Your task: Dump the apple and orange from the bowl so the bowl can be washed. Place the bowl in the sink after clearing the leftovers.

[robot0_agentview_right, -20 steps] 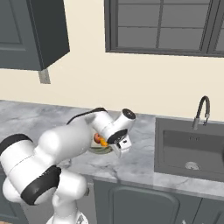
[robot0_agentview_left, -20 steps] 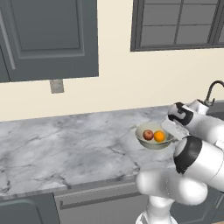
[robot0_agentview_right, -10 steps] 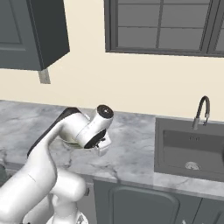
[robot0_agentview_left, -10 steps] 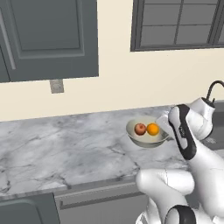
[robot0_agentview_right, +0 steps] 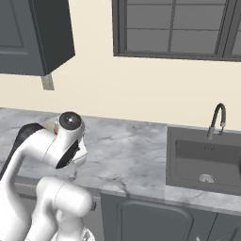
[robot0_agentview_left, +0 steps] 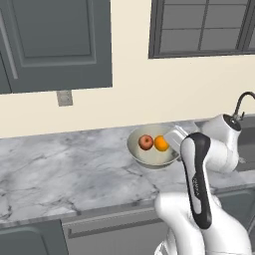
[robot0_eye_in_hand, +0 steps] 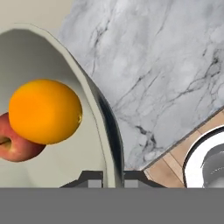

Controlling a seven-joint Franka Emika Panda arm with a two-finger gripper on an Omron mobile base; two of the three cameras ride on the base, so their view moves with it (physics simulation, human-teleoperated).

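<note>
The bowl [robot0_agentview_left: 152, 149] is being held above the marble counter [robot0_agentview_left: 60, 174], its rim clamped between the closed gripper [robot0_eye_in_hand: 113, 178] fingers, as seen in the hand view. The apple [robot0_agentview_left: 146, 142] and orange [robot0_agentview_left: 161, 143] are lying inside, touching, the orange at 3 o'clock of the apple. The bowl's right side is being hidden by the white arm [robot0_agentview_left: 199, 169]. Compared with half a second ago, the bowl is being carried further left. The sink [robot0_agentview_right: 207, 162] is sitting well apart, under a window [robot0_agentview_right: 179, 28].
</note>
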